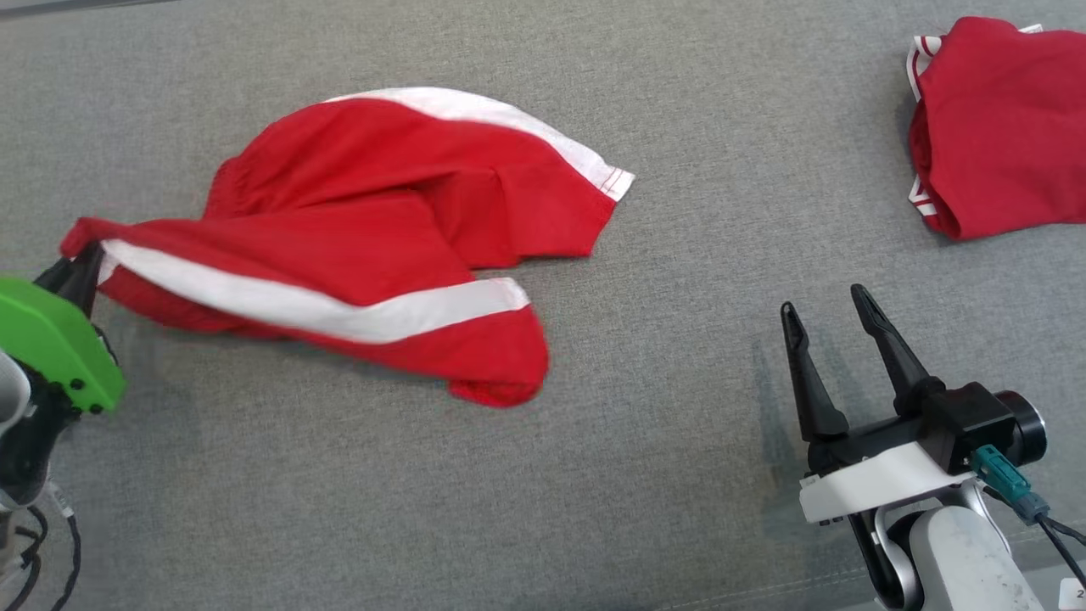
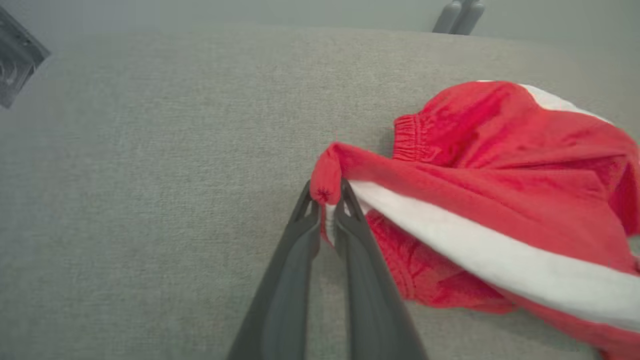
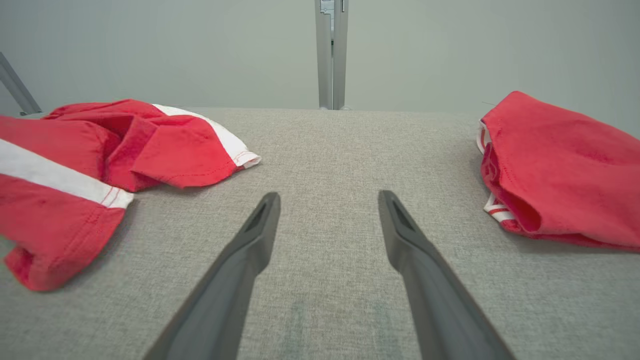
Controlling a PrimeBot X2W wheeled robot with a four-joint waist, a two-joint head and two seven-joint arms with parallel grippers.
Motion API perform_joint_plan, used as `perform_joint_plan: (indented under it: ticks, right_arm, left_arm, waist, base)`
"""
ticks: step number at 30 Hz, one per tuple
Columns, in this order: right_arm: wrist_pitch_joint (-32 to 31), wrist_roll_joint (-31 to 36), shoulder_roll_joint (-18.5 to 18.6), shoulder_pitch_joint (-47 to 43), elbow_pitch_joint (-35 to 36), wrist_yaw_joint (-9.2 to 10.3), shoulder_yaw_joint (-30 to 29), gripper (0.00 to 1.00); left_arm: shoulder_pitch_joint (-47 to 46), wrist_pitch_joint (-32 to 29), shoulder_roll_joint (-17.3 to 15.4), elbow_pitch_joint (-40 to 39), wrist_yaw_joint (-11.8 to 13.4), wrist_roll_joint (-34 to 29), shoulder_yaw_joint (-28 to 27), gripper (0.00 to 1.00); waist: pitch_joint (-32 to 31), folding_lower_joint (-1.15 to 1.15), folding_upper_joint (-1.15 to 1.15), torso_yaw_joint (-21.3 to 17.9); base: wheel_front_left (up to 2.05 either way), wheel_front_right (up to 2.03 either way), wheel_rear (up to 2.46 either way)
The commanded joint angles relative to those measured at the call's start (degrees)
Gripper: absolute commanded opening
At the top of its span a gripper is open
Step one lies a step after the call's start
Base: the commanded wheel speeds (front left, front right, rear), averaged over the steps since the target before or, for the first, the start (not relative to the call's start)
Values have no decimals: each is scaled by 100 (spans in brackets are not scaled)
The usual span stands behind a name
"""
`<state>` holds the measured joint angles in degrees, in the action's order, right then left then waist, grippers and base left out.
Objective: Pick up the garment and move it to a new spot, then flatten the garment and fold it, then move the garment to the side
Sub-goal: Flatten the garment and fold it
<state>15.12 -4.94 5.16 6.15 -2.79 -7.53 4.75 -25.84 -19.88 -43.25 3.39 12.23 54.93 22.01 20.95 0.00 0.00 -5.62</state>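
The garment (image 1: 356, 246) is a pair of red shorts with white side stripes, lying crumpled on the grey cloth surface at centre left. My left gripper (image 1: 78, 265) is shut on its left corner, and that end is lifted and stretched. In the left wrist view the two dark fingers (image 2: 327, 200) pinch a red fold of the garment (image 2: 500, 200). My right gripper (image 1: 827, 310) stands open at the lower right with nothing between its fingers, well apart from the garment (image 3: 100, 150). Its fingers (image 3: 327, 200) point over bare cloth.
A second red garment (image 1: 1001, 127) with white trim lies folded at the far right; it also shows as a red bundle (image 3: 565, 170) in the right wrist view. A metal post (image 3: 331, 50) rises behind the table's far edge.
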Motion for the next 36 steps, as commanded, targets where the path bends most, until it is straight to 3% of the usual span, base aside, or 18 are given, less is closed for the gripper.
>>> perform_joint_plan:
  ticks: [1, 13, 20, 21, 22, 23, 25, 36]
  right_arm:
    - [3, 24, 41, 18, 8, 8, 13, 100]
    - [2, 76, 215, -64, -17, 8, 40, 100]
    - [3, 95, 331, -234, -7, 8, -72, 100]
    - [2, 98, 338, -252, -10, 8, -66, 100]
    - [3, 99, 351, -260, -20, 8, -53, 100]
    - [2, 98, 364, -266, -23, 8, -40, 100]
    - [3, 99, 382, -264, -33, 8, -23, 100]
    - [2, 120, 537, -400, -17, 8, -171, 100]
  left_arm:
    - [104, 61, 19, 65, 16, 47, -26, 0]
    - [632, 115, 394, 170, -366, 197, 371, 0]
    - [1126, 291, 445, -274, -286, 196, 478, 0]
    - [1168, 333, 454, -304, -250, 203, 462, 9]
    - [1211, 377, 461, -316, -224, 189, 447, 35]
    - [1241, 433, 485, -318, -196, 188, 419, 44]
    - [1256, 555, 531, -307, -142, 145, 382, 100]
    - [1532, 1340, 842, -318, 33, 197, 71, 100]
  waist:
    - [18, 0, 0, 28]
    - [-123, 0, 0, 406]
    - [-216, 0, 0, 648]
    - [-225, 0, 0, 692]
    - [-243, 0, 0, 730]
    - [-255, 0, 0, 763]
    - [-278, 0, 0, 817]
    - [-577, 0, 0, 922]
  base:
    - [0, 0, 0]
    - [0, 0, 0]
    - [0, 0, 0]
    - [0, 0, 0]
    - [0, 0, 0]
    - [0, 0, 0]
    - [0, 0, 0]
    - [0, 0, 0]
